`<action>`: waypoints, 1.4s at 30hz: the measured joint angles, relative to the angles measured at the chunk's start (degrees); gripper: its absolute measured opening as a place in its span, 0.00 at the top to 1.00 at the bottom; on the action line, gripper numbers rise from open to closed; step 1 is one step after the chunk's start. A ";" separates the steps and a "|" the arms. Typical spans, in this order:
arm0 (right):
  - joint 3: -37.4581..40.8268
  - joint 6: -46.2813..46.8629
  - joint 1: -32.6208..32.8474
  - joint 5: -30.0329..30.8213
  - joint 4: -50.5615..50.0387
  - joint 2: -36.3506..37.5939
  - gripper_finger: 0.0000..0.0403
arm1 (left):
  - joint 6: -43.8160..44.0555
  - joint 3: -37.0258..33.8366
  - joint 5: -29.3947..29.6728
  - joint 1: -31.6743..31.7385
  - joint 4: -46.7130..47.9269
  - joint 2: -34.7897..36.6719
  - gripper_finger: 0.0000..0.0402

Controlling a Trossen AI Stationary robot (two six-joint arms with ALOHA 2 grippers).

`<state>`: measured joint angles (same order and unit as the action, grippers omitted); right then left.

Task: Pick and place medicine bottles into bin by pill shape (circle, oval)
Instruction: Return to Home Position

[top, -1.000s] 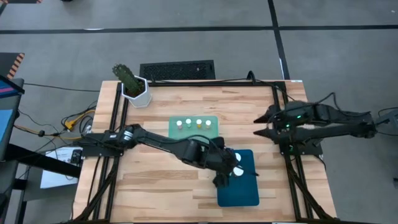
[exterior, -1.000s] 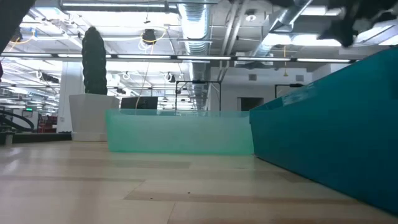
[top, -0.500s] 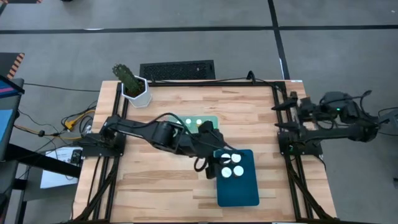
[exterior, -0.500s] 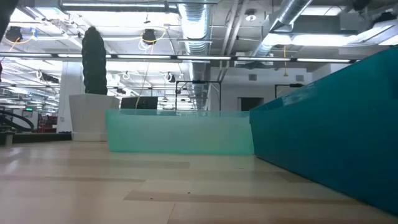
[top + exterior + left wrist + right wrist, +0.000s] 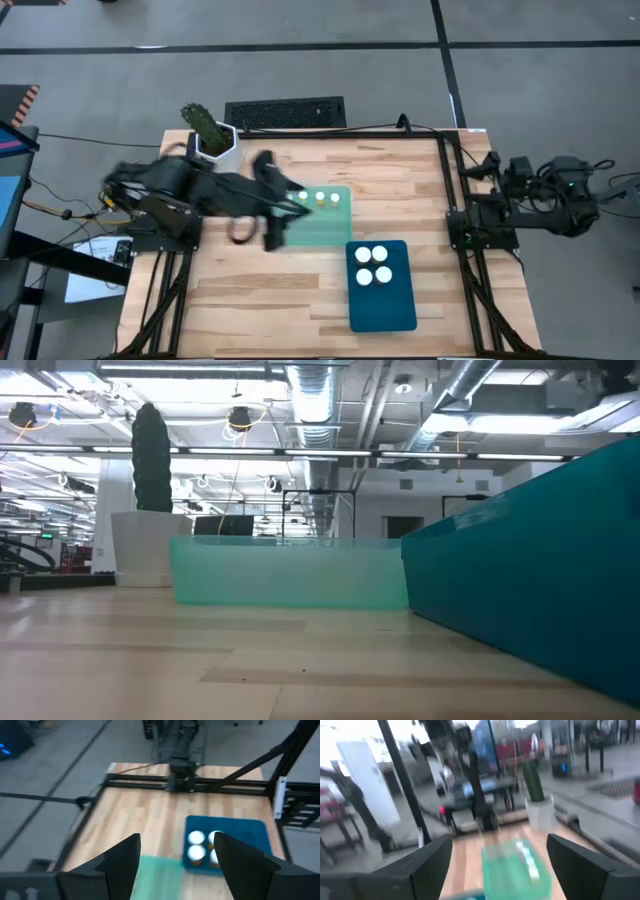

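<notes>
A row of white-capped medicine bottles [image 5: 320, 198] stands in the light green tray [image 5: 325, 228]; my left arm hides part of the row. Several more white-capped bottles [image 5: 372, 265] stand in the dark teal tray [image 5: 385, 305], which also shows in the left wrist view [image 5: 240, 827]. My left gripper [image 5: 272, 228] hangs over the green tray's left end, open and empty [image 5: 175, 865]. My right gripper [image 5: 492, 168] is over the rail at the table's right edge, open and empty [image 5: 500, 865].
A white hexagonal pot with a green cactus [image 5: 212, 138] stands at the table's far left corner. Black frame rails run along the left [image 5: 185, 200] and right [image 5: 450, 190] sides. The low view shows the green tray [image 5: 290, 570] and the teal tray [image 5: 530, 570], no gripper.
My left gripper has drawn back from over the teal tray toward the table's left edge, to the green tray's left end, leaving the bottles standing in the teal tray. My right arm has pulled back to the table's right edge and folded up.
</notes>
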<state>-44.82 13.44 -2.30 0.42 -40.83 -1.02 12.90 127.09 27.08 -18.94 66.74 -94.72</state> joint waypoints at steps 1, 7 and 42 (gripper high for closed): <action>0.52 0.05 -0.03 0.03 2.80 -1.02 0.17 | 0.25 -2.71 1.37 -0.54 0.21 2.87 0.38; 7.26 -0.23 -0.47 0.15 13.54 -1.74 0.17 | 3.20 -30.34 5.12 -3.71 -6.74 26.01 0.38; 44.26 4.69 -0.37 8.75 52.27 -1.15 0.17 | 8.38 -126.45 -19.17 -3.39 -69.84 94.13 0.38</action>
<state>-0.56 18.13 -2.67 9.17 11.44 -2.17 21.28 0.64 7.91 -22.33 -3.11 -0.59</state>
